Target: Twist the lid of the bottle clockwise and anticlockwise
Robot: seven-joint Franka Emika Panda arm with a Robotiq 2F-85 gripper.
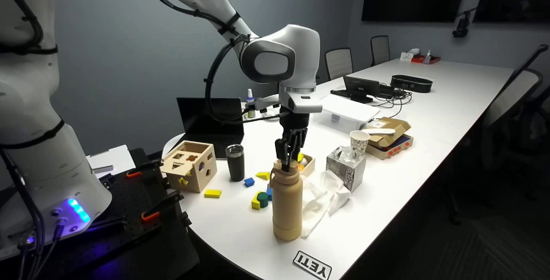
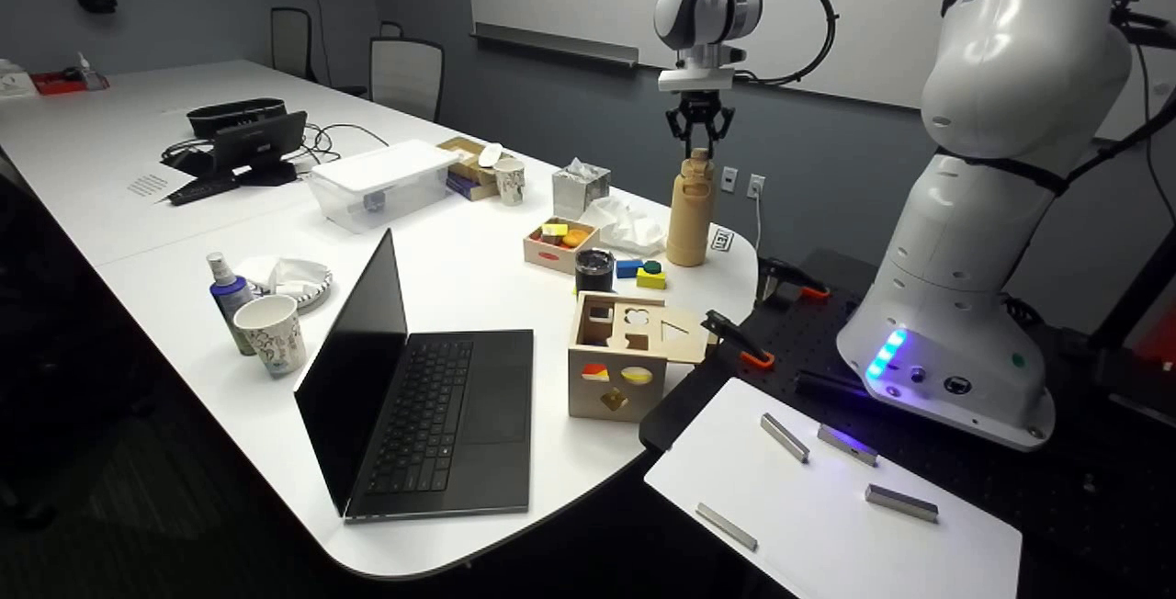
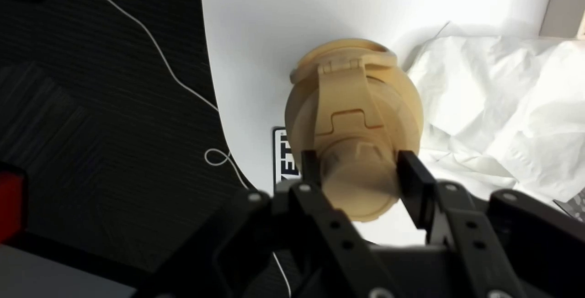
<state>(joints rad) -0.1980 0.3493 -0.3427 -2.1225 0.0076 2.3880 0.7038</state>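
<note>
The tall tan bottle [image 1: 287, 211] stands upright near the table's rounded end, and also shows in an exterior view [image 2: 689, 224]. In the wrist view I look down on its shoulder and carry strap [image 3: 349, 92]. The small round tan lid [image 3: 358, 193] is on top of the bottle and lies between my fingertips. My gripper [image 3: 357, 163] points straight down, with one black finger on each side of the lid. Both fingers appear to touch the lid's sides. In an exterior view the gripper [image 2: 700, 149] sits right over the bottle's top, and a finger partly hides the lid in an exterior view [image 1: 294, 165].
A crumpled white tissue [image 1: 322, 194] lies beside the bottle, by a tissue box [image 1: 346, 168]. Several coloured blocks [image 1: 262, 199], a dark cup [image 1: 235, 162], a wooden shape box [image 1: 189, 166] and a laptop [image 2: 450, 415] stand nearby. A YETI sticker [image 1: 312, 265] lies near the table edge.
</note>
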